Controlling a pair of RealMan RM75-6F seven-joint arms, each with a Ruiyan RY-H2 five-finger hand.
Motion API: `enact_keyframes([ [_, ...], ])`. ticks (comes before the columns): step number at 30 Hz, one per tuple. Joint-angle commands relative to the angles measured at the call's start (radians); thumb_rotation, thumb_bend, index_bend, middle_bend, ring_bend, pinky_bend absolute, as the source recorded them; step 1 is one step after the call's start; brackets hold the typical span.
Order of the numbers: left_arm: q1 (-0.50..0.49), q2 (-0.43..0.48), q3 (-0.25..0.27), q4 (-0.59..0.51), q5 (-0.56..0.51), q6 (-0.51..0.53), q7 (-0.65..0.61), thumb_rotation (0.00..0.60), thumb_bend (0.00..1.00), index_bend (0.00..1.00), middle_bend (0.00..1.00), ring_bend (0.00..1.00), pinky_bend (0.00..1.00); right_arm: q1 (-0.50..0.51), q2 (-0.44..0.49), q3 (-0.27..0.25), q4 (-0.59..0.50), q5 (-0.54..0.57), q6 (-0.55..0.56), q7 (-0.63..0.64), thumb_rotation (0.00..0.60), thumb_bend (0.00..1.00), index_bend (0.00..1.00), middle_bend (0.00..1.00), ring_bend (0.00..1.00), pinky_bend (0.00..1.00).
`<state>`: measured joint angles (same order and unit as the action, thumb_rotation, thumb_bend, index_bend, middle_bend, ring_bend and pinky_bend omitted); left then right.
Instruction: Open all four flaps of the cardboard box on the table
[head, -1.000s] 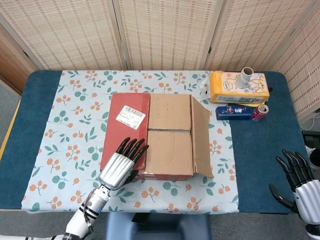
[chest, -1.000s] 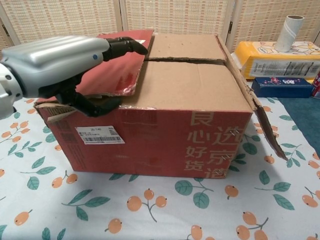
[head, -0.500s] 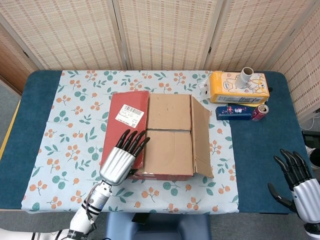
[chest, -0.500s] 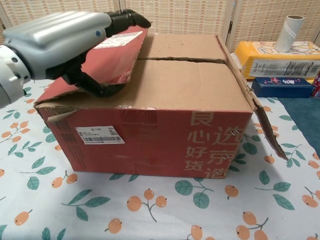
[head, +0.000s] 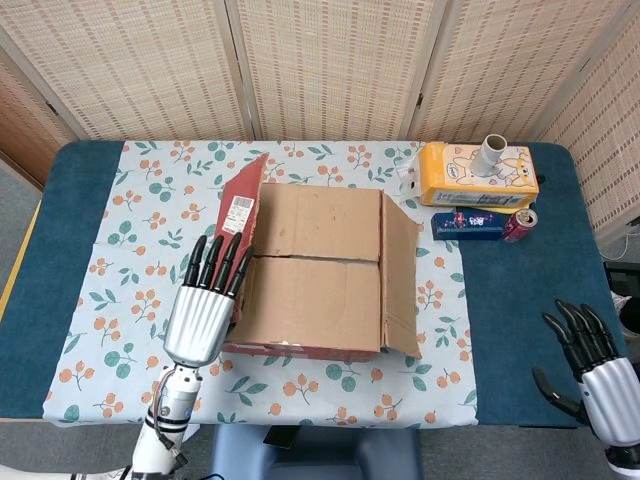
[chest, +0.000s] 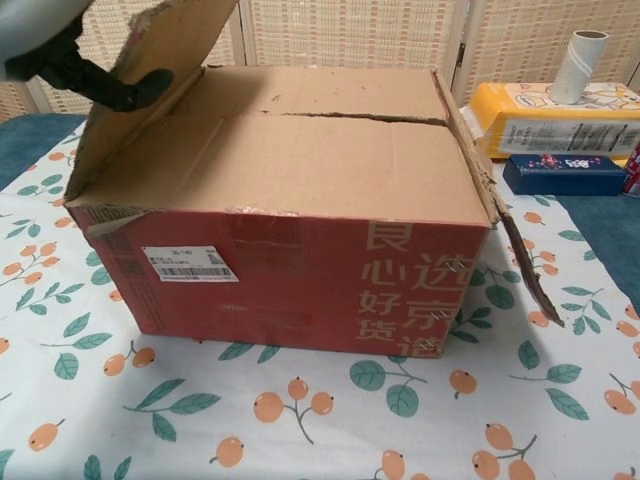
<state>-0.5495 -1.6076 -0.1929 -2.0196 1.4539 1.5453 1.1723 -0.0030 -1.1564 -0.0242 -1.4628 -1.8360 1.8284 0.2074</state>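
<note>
Left robot hand (head: 203, 310) holds the left flap (head: 243, 201) of the cardboard box (head: 318, 268): its dark fingers (head: 218, 262) lie spread along the flap's red outer face, and in the chest view the thumb (chest: 120, 92) hooks over the flap's brown inner side, so the flap is pinched between them. Right robot hand (head: 592, 372) sits at the near right corner of the table (head: 540, 300), well apart from the box, fingers apart and holding nothing.

Table: dark blue top, with a floral cloth (head: 130, 260) of orange berries and teal leaves across its middle.

Cardboard box: stands on the cloth, roughly centred, red on its sides with white characters and a white label (chest: 188, 264) on the near face. Left flap is raised to a steep tilt, its torn edge uppermost, with a barcode sticker (head: 239, 212) on the red face. Right flap (head: 401, 275) is folded outward and hangs down the right side. The two inner flaps (head: 312, 262) lie flat and closed, meeting at a seam across the top.

Far right of the box: a yellow tissue pack (head: 477, 176) with a grey cardboard tube (head: 492, 155) standing on it. Just in front, a small dark blue box (head: 468, 223), and beside it a red can (head: 519, 224).
</note>
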Motion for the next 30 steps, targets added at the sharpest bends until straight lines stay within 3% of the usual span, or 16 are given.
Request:
enact_keyframes([
  [1, 0.016, 0.013, 0.006, -0.027, 0.018, 0.016, 0.017, 0.600, 0.43, 0.00, 0.01, 0.00, 0.00, 0.000, -0.001, 0.000, -0.001, 0.000, -0.002, -0.003, 0.600, 0.44, 0.00, 0.00, 0.00, 0.00],
  [9, 0.049, 0.044, 0.006, -0.082, 0.070, 0.044, 0.057, 0.600, 0.43, 0.00, 0.01, 0.00, 0.00, -0.005, -0.001, -0.002, -0.003, -0.007, 0.005, -0.008, 0.600, 0.44, 0.00, 0.00, 0.00, 0.00],
  [19, 0.122, 0.144, -0.052, -0.039, 0.022, 0.110, 0.046, 0.600, 0.43, 0.00, 0.01, 0.00, 0.00, -0.010, -0.005, -0.004, -0.003, -0.016, 0.013, -0.017, 0.600, 0.44, 0.00, 0.00, 0.00, 0.00],
  [26, 0.191, 0.249, -0.093, 0.038, -0.096, 0.127, -0.128, 0.600, 0.43, 0.00, 0.01, 0.00, 0.00, -0.006, -0.010, -0.001, -0.006, -0.008, -0.003, -0.032, 0.600, 0.44, 0.00, 0.00, 0.00, 0.00],
  [30, 0.234, 0.308, -0.041, 0.050, -0.101, 0.085, -0.303, 0.600, 0.43, 0.00, 0.01, 0.00, 0.00, 0.012, -0.012, -0.001, -0.021, -0.002, -0.049, -0.053, 0.600, 0.45, 0.00, 0.00, 0.00, 0.00],
])
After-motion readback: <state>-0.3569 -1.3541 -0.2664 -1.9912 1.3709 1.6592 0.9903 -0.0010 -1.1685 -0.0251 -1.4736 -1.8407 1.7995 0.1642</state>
